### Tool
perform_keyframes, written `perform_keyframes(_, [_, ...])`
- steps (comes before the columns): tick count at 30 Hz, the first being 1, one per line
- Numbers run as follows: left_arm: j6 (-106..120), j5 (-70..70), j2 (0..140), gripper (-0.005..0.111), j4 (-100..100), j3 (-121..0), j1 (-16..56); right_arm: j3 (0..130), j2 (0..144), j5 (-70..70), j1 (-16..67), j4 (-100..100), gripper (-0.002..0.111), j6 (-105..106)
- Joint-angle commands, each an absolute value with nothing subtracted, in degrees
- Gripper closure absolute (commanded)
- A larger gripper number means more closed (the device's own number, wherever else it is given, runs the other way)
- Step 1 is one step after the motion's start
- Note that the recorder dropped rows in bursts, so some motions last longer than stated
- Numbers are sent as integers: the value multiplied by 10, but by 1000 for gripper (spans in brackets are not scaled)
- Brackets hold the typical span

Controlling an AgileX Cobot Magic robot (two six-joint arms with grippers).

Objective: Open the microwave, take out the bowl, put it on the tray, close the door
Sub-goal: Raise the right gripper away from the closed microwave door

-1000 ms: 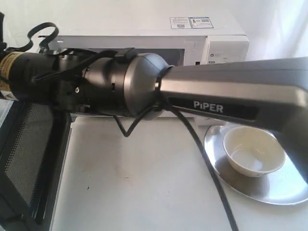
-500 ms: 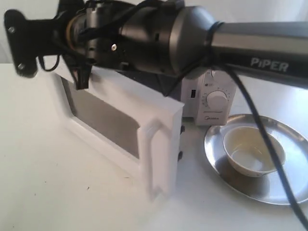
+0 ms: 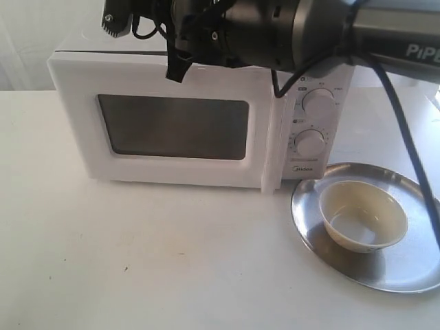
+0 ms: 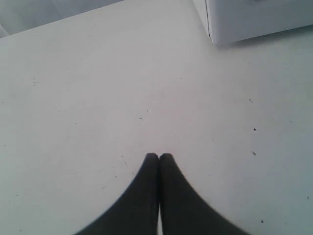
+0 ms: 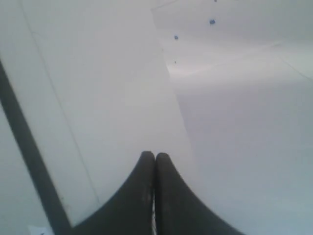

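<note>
- Boxy white microwave [image 3: 337, 124], door [image 3: 172, 127] slightly ajar, dark rectangular window.
- Small round cream bowl [image 3: 363, 218] sits in shiny round metal tray [image 3: 412, 268], just right of microwave.
- Left pincer [image 4: 159, 156] closed, empty, over matte white counter [image 4: 98, 98].
- Right pincer [image 5: 155, 155] closed, empty.

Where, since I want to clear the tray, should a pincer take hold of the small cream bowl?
I'd pinch the small round cream bowl by its rim, one finger inside and one outside, coming straight down from above. It stands upright and open-topped on the shiny round metal tray, with its rim exposed all round.
</note>
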State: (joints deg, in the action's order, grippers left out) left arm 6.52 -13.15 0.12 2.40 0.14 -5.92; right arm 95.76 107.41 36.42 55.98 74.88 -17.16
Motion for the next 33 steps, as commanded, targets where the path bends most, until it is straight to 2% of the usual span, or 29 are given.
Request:
perform_keyframes(1, [63,-133,0,107,20,0,-55,959,1068,385,553,739,108,-181])
perform_keyframes(9, [63,-133,0,107,20,0,-55,959,1101,493,504,754,108,-183])
perform_keyframes(21, [63,-133,0,107,20,0,-55,959,1127,516,441,852,108,-289])
perform_keyframes(27, [63,-133,0,107,20,0,-55,959,1103,536,440,754,108,-302])
perform_keyframes(33, [63,-133,0,107,20,0,-55,924,1002,493,440,662,108,-305])
